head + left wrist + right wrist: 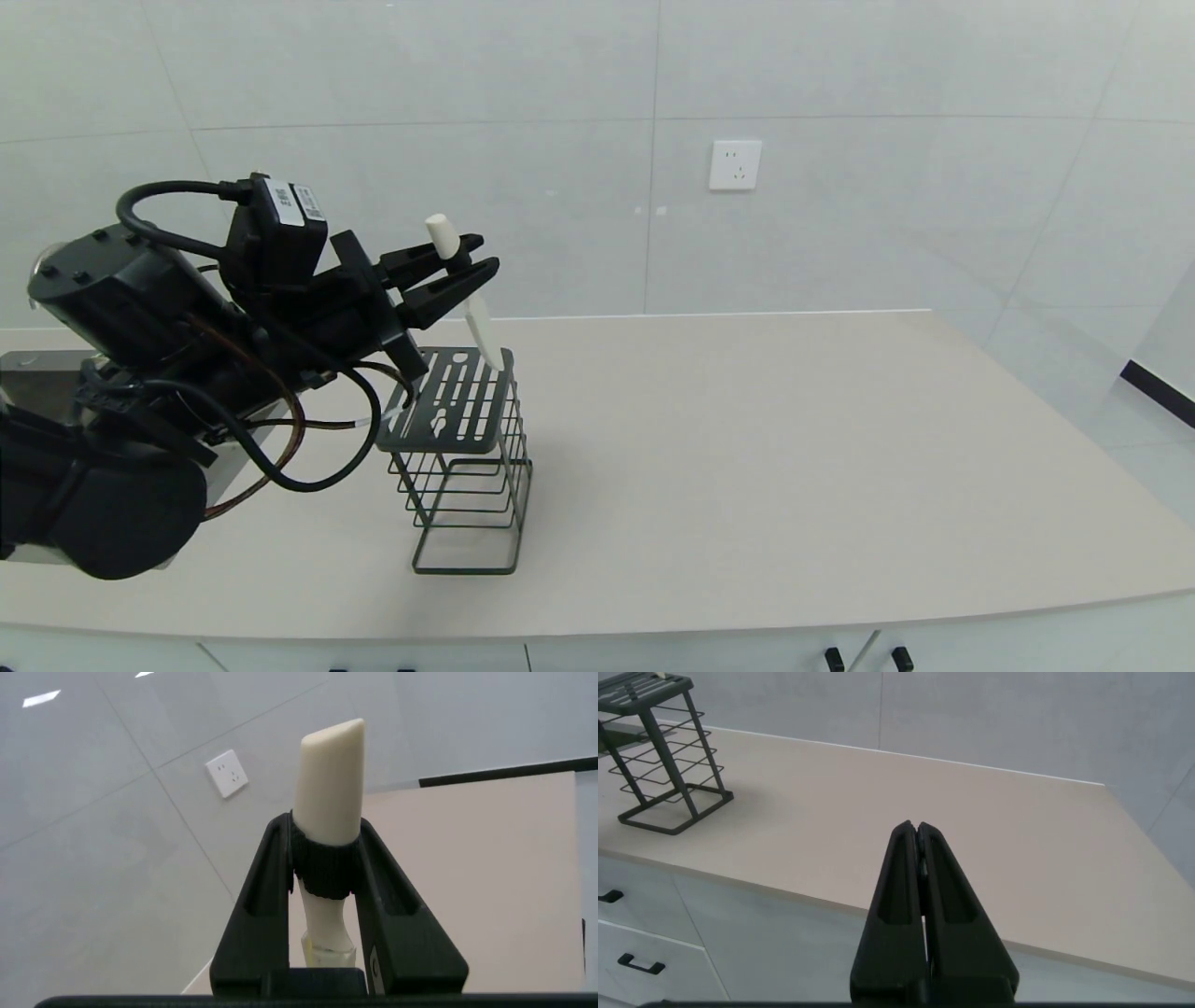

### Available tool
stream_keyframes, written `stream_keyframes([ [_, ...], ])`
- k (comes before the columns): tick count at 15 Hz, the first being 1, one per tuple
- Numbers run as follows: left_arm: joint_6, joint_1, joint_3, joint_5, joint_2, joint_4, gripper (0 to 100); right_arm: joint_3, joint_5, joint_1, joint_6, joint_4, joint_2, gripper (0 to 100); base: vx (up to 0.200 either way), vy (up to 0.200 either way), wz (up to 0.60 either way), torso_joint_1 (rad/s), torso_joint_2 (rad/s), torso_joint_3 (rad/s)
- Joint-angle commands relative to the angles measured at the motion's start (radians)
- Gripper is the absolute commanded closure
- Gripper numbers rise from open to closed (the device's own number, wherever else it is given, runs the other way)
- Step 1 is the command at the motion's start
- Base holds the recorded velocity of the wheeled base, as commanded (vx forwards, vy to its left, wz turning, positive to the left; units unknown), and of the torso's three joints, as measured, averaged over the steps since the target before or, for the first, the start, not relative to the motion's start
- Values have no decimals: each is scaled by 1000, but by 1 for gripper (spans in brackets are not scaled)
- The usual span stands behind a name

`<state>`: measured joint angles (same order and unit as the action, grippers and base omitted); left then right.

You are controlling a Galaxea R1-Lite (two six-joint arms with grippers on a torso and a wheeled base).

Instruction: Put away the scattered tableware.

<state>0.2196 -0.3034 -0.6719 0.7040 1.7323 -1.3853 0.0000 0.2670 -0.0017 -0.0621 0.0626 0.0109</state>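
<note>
My left gripper point(464, 266) hangs just above the black wire utensil rack point(461, 448) and is shut on a white utensil point(467, 291). The utensil stands nearly upright, its handle end above the fingers and its lower end at the rack's slotted top plate point(450, 403). In the left wrist view the white utensil point(327, 812) is clamped between the two black fingers point(262, 887) of the left gripper point(324, 863). My right gripper point(918, 849) is shut with nothing in it, out in front of the counter's front edge. The wire rack point(659, 751) stands on the counter some way off from it.
The beige counter point(747, 448) stretches to the right of the rack. A metal sink point(37, 373) lies at the far left behind my left arm. A wall socket point(735, 165) sits on the tiled wall. Drawer fronts with black handles point(631, 964) lie below the counter edge.
</note>
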Motion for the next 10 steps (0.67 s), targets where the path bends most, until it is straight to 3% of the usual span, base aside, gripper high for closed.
stream_keyframes([
  [1, 0, 0, -2, 0, 0, 0, 100, 0, 0, 0, -1, 0, 1, 100, 0, 0, 0, 0, 0, 0],
  [8, 3, 23, 0, -1, 27, -4, 100, 0, 0, 0, -1, 0, 1, 100, 0, 0, 0, 0, 0, 0],
  [10, 21, 26, 3, -1, 39, -3, 100, 0, 0, 0, -1, 0, 1, 100, 0, 0, 0, 0, 0, 0],
])
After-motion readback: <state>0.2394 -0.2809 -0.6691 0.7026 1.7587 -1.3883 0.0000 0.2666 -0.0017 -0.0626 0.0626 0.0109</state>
